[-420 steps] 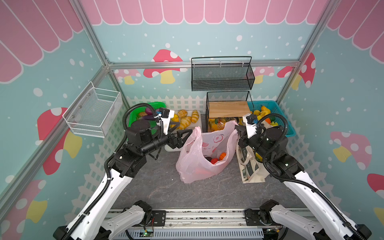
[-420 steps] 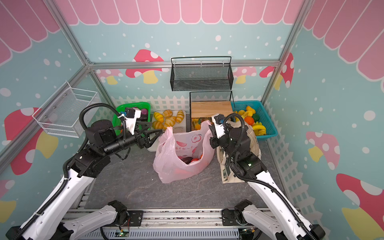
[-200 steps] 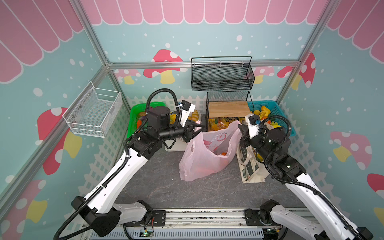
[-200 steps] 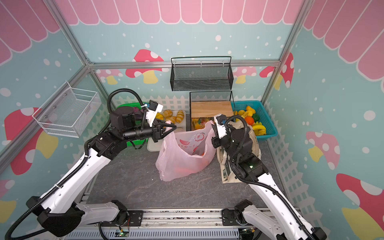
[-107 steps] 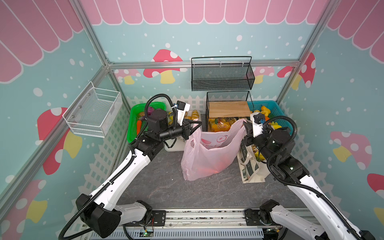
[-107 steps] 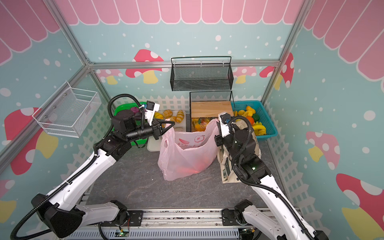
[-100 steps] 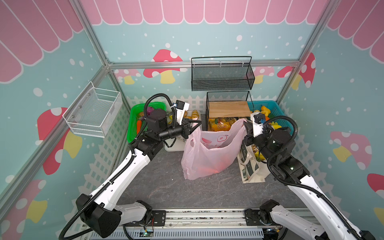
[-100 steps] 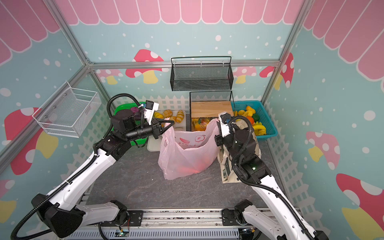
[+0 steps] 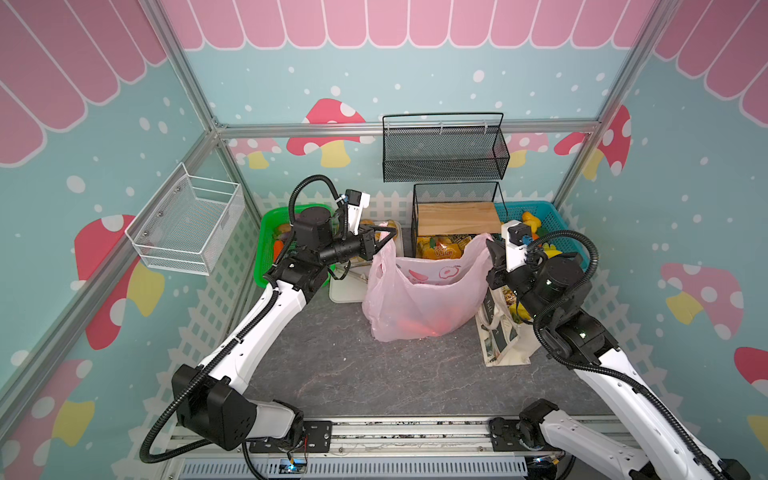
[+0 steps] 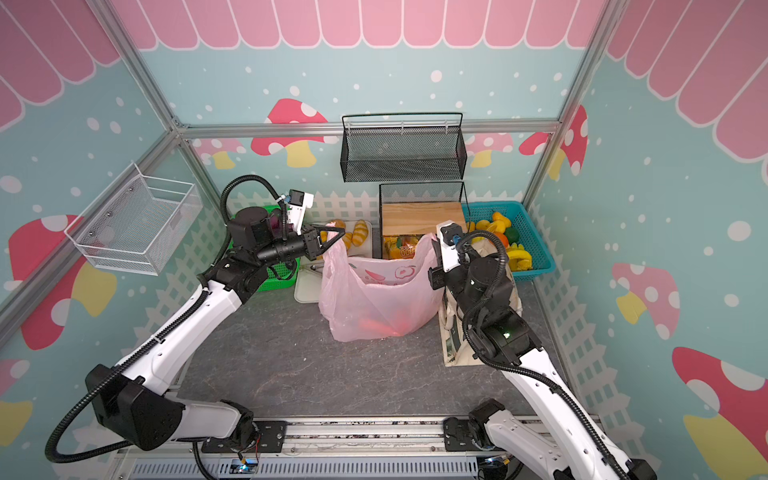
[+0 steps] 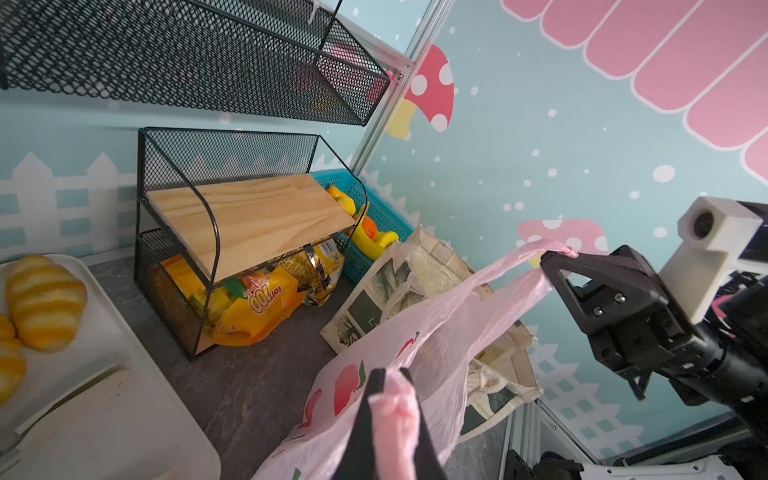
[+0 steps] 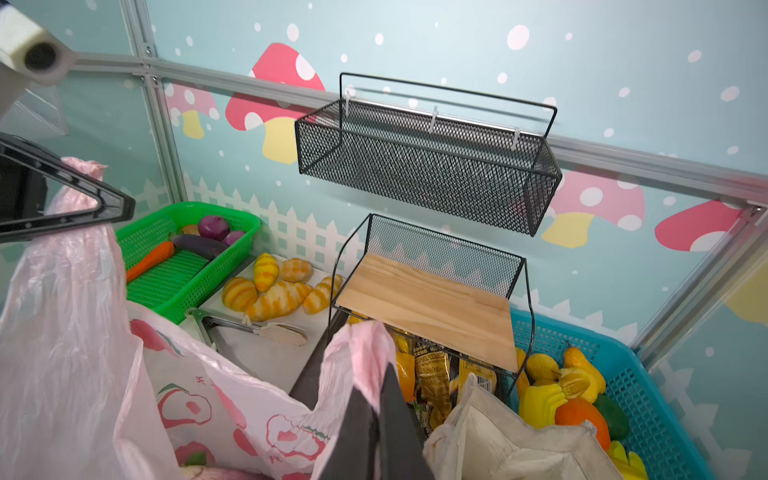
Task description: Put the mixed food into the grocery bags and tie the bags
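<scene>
The pink plastic grocery bag (image 9: 419, 299) (image 10: 374, 299) stands mid-table, stretched between both grippers, with red and orange food (image 9: 424, 322) showing dimly through it. My left gripper (image 9: 388, 237) (image 11: 390, 378) is shut on its bunched left handle. My right gripper (image 9: 490, 249) (image 12: 376, 374) is shut on the right handle. The cream canvas tote (image 9: 498, 336) (image 12: 498, 436) slumps beside the right arm. A carrot (image 12: 149, 259) and an eggplant (image 12: 199, 245) lie in the green basket (image 12: 166, 286). Chip bags (image 11: 257, 307) sit under the wooden shelf.
Bread rolls (image 12: 270, 291) and tongs (image 12: 257, 328) lie on a white tray (image 11: 104, 415) behind the bag. A black mesh rack (image 9: 455, 216) and a teal fruit basket (image 9: 552, 220) stand at the back. A black basket (image 9: 444, 153) hangs on the wall.
Both grippers have risen a little and drawn apart with the handles. The pink bag now stands taller, its mouth pulled taut. The left jaws closed fully on their handle.
</scene>
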`<action>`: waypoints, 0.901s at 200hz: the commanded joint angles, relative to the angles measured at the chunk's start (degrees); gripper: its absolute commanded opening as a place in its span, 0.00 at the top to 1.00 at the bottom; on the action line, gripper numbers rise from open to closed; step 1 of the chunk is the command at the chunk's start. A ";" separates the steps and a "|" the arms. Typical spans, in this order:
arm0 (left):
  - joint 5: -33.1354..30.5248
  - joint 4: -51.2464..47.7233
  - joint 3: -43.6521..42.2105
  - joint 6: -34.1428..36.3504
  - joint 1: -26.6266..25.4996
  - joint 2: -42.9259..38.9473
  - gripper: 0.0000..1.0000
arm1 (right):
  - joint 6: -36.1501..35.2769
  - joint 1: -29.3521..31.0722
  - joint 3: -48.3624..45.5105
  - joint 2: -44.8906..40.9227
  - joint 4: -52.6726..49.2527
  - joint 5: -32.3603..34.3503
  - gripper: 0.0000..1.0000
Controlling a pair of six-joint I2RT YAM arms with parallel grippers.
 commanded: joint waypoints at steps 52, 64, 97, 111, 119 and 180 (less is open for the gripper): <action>2.16 4.26 -3.20 -3.03 -0.08 -2.52 1.00 | -3.13 0.99 8.94 5.72 -1.27 -8.55 0.14; 2.20 4.42 -3.59 -3.06 -0.11 -2.86 1.00 | -4.59 3.72 10.76 7.24 -0.70 -7.26 0.12; 2.13 4.90 -3.96 -3.85 -0.14 -3.08 1.00 | -8.69 11.57 14.96 11.96 1.07 -6.57 0.12; 2.27 5.25 -3.99 -4.53 -0.15 -3.04 1.00 | -8.23 13.72 15.02 13.90 2.57 -10.47 0.12; 2.18 5.22 -4.00 -4.82 -0.18 -3.11 1.00 | -7.92 15.00 14.28 14.91 3.87 -11.82 0.12; 0.40 5.51 -4.60 -7.28 -1.59 -5.66 1.00 | 0.92 17.47 0.01 18.72 25.24 -22.92 0.11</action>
